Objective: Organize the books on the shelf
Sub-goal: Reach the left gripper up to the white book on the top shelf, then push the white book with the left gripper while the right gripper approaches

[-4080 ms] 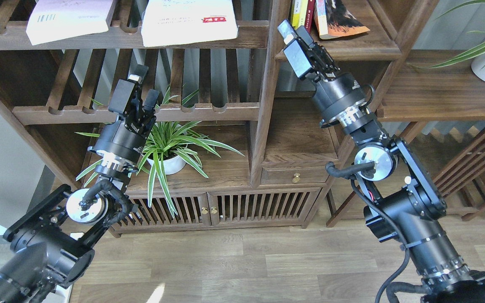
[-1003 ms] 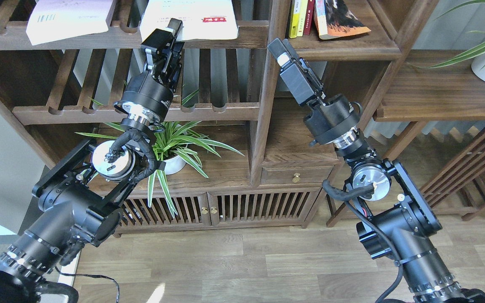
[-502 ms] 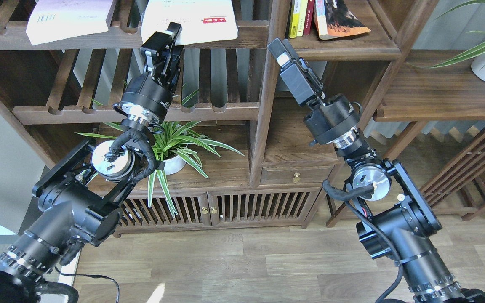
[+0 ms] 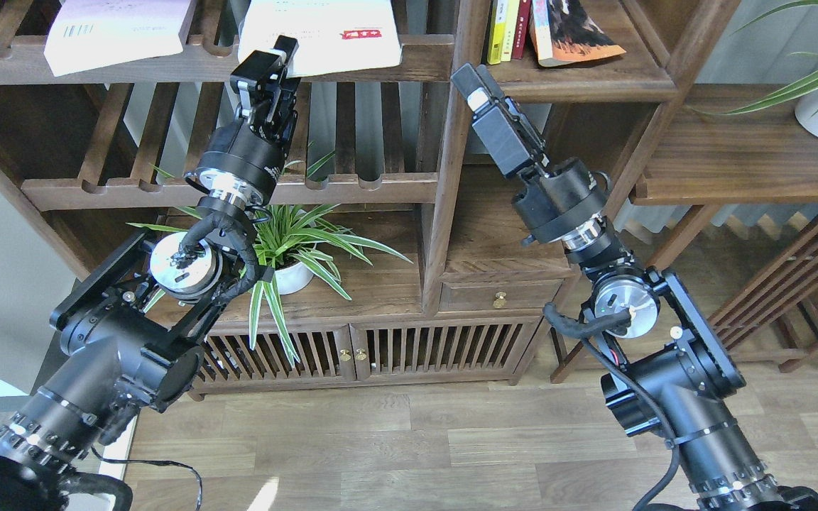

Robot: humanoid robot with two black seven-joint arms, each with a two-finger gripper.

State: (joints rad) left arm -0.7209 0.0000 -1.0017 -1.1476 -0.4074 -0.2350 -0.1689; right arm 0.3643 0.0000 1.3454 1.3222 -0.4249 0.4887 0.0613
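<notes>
- Walnut shelving fills your view; the lilac book point(image 4: 114, 32) lies flat on the slatted rack point(image 4: 167, 65), top left
- Your left gripper point(image 4: 267, 60) sits at the white book's point(image 4: 320, 32) front edge; whether it grips, you cannot tell
- Your right gripper point(image 4: 480, 85), apparently clenched and empty, waits below the shelf point(image 4: 593, 79) holding the orange book point(image 4: 569, 32)
- Next, likely carry the white book right to that shelf

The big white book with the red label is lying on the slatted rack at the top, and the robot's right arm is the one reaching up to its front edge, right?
Not quite: it is the left arm. In the head view the left gripper is at the front edge of the white book, which lies on the slatted rack. The right gripper is apart from it, beside the upright post.
</notes>
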